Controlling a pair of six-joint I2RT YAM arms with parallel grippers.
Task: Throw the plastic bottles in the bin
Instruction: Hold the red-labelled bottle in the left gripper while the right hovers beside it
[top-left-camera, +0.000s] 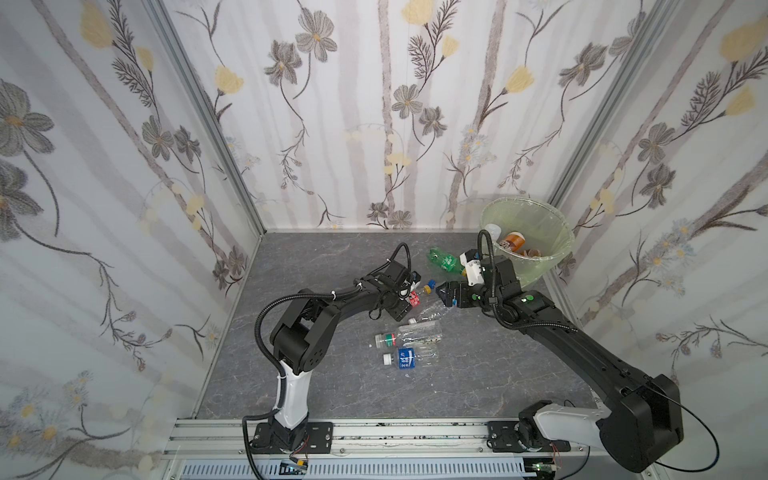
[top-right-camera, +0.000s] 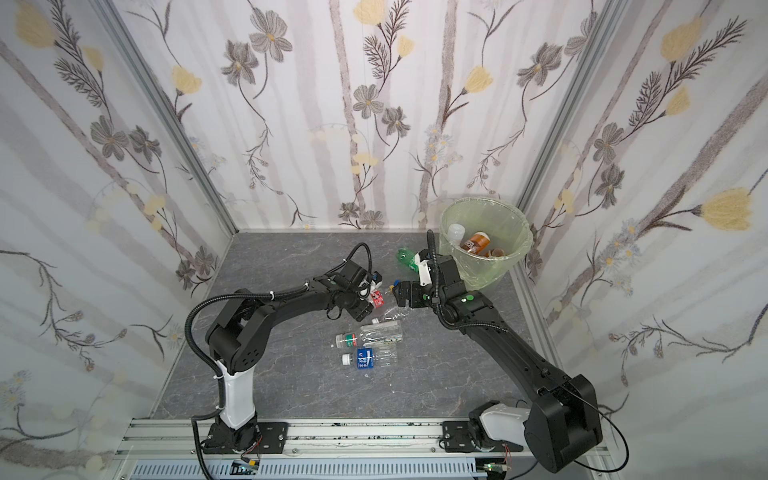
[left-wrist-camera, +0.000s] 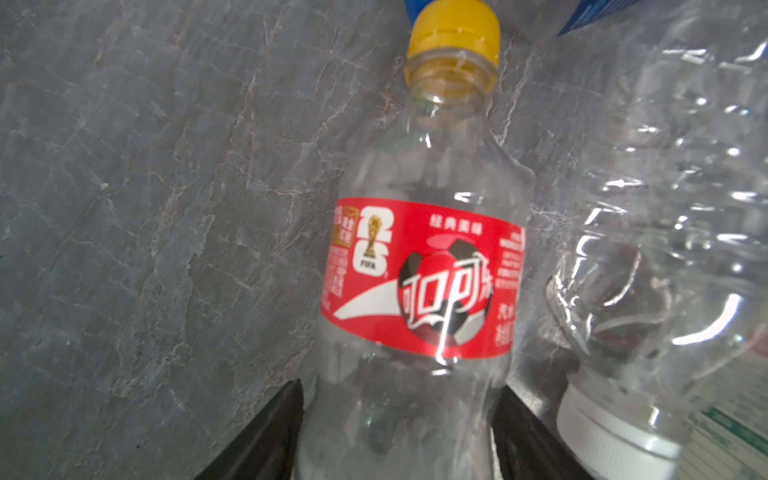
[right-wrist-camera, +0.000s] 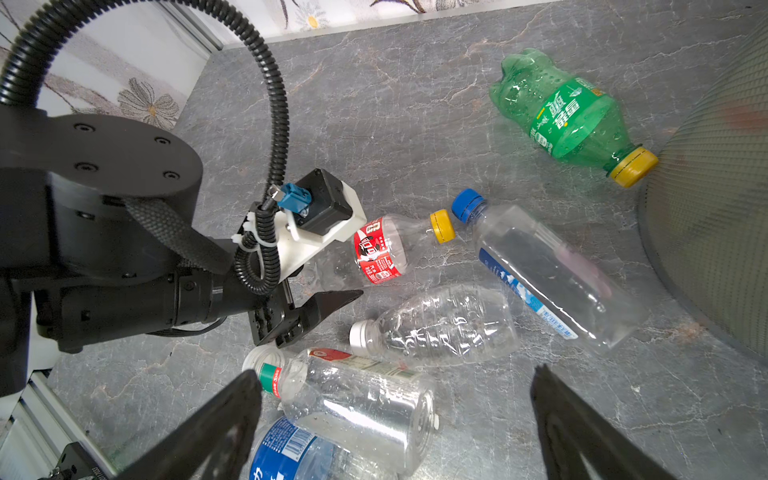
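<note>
A clear plastic bottle with a red label and a yellow cap (left-wrist-camera: 419, 266) lies on its side on the grey stone-look bench (top-left-camera: 332, 386), near the middle. The left claw (left-wrist-camera: 401, 386) is closed around the bottom part of this bottle. One black finger (left-wrist-camera: 270, 436) touches each side. The bottle rests on the bench.

The right claw (right-wrist-camera: 395, 372) hangs wide above the pile and holds nothing.

The yellow cap sits just beside the blue cap of a long clear bottle with a blue and white label (right-wrist-camera: 548, 274). A squashed clear bottle with a white cap (right-wrist-camera: 440, 328) lies next to them. Nearer the front of the bench lie a clear bottle with a green and red neck band (right-wrist-camera: 353, 395) and a bottle with a dark blue label (right-wrist-camera: 286, 453).

A green bottle with a yellow cap (right-wrist-camera: 569, 116) lies close to the round see-through bin with a pale green bag (top-left-camera: 544, 272). The bin stands in the far right corner. A brown bottle with an orange label (top-left-camera: 513, 241) is inside it.
</note>
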